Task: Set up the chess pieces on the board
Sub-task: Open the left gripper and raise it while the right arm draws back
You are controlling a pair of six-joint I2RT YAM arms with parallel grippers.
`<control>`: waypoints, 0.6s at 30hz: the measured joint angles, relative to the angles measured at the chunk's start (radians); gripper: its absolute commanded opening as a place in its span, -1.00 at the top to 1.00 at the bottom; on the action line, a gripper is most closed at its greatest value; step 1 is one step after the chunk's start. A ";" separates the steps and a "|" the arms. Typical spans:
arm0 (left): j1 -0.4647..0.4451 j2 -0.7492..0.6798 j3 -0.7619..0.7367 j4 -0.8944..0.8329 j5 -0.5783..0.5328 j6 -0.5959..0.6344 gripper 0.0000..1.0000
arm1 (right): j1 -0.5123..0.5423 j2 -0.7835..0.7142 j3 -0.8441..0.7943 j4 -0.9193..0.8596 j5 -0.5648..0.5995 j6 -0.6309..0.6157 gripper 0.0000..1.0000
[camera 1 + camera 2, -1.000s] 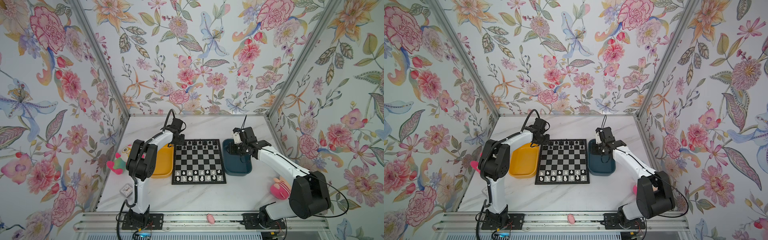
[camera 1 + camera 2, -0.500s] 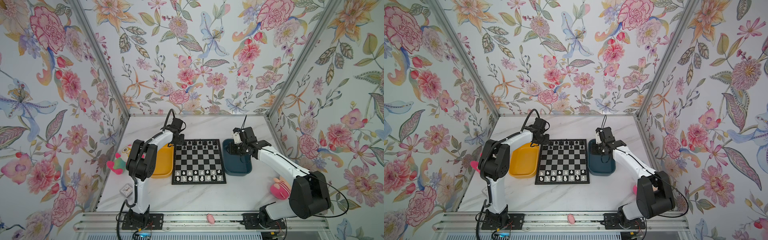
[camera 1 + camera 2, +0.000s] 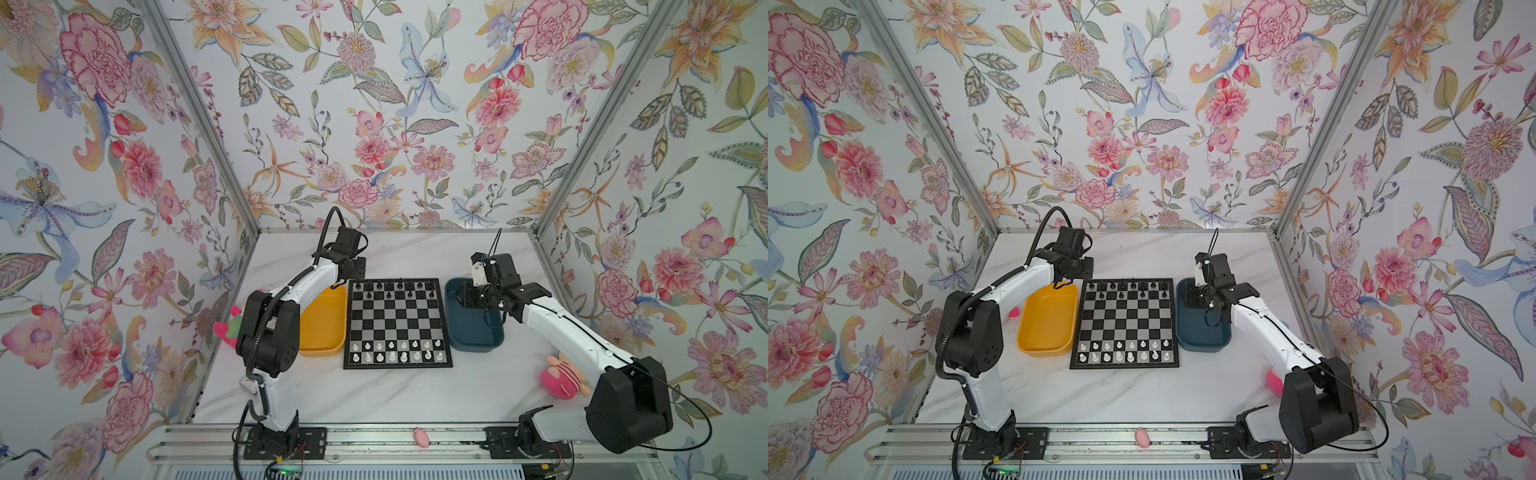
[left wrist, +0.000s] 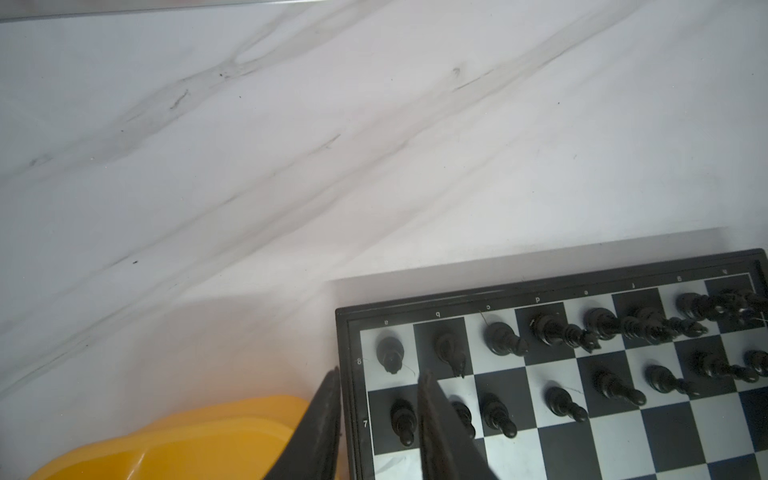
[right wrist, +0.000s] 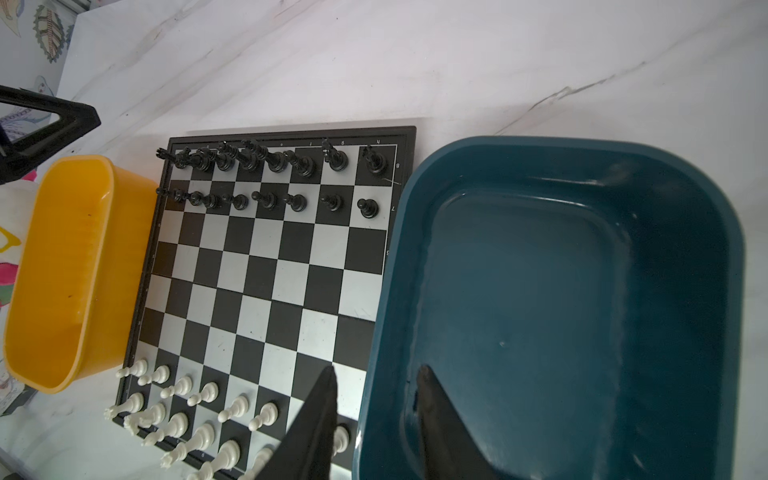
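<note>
My left hand (image 4: 379, 371) hangs part-open, empty, over the black pawn (image 4: 403, 419) at the board's (image 4: 615, 440) corner. I'd rise straight up, sparing its neighbours. My right hand (image 5: 377, 368), open and empty, hovers well above the blue tray, near its left rim (image 5: 386, 291). The chess pieces (image 5: 266, 199) fill both end rows.

Yellow tray (image 3: 322, 328) on my left, dark blue tray (image 3: 469, 336) on my right (both on the marble table (image 3: 374, 399)), pink striped plush (image 3: 561, 376) near the right edge.
</note>
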 measured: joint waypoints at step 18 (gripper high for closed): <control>0.000 -0.471 -0.415 0.390 -0.026 0.008 0.04 | -0.008 -0.232 -0.011 0.008 0.044 -0.039 0.03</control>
